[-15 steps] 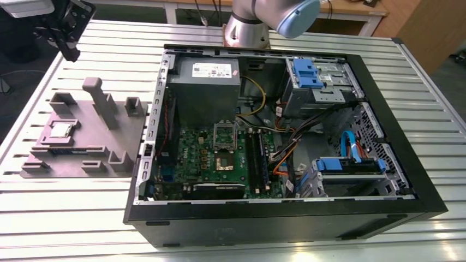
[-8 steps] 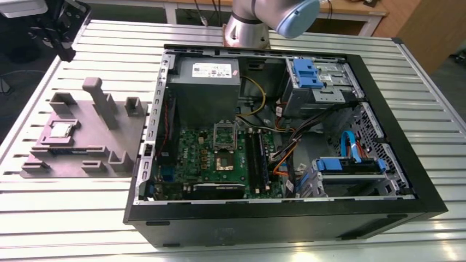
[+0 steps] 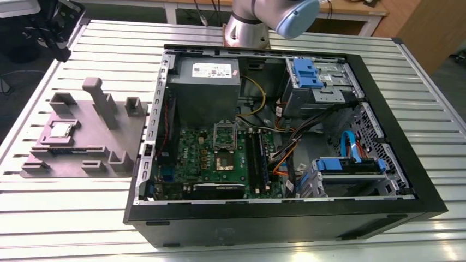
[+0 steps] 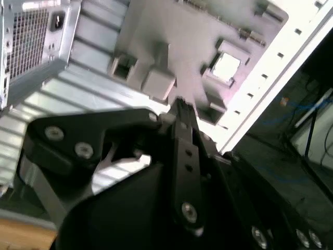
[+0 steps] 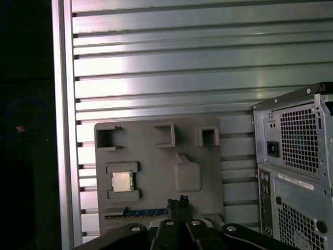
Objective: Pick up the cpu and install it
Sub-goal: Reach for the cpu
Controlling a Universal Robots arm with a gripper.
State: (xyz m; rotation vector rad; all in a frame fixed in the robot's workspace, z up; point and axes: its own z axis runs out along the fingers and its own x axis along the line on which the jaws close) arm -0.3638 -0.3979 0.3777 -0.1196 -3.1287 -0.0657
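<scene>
Hovers near the grey holder's (image 5: 156, 161) edge, gripper (image 5: 177, 200) empty, fingers (image 5: 171, 207) pressed together; cpu (image 5: 122, 181) seated apart in the holder's walled pocket, presumably kept square for pickup.

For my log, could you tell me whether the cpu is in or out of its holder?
In: the cpu lies flat in its recess on the grey holder, outside the computer case.

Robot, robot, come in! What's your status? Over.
Status: gripper shut, holding nothing, apart from the cpu. The cpu sits in its pocket on the tray. Nothing covers it.
</scene>
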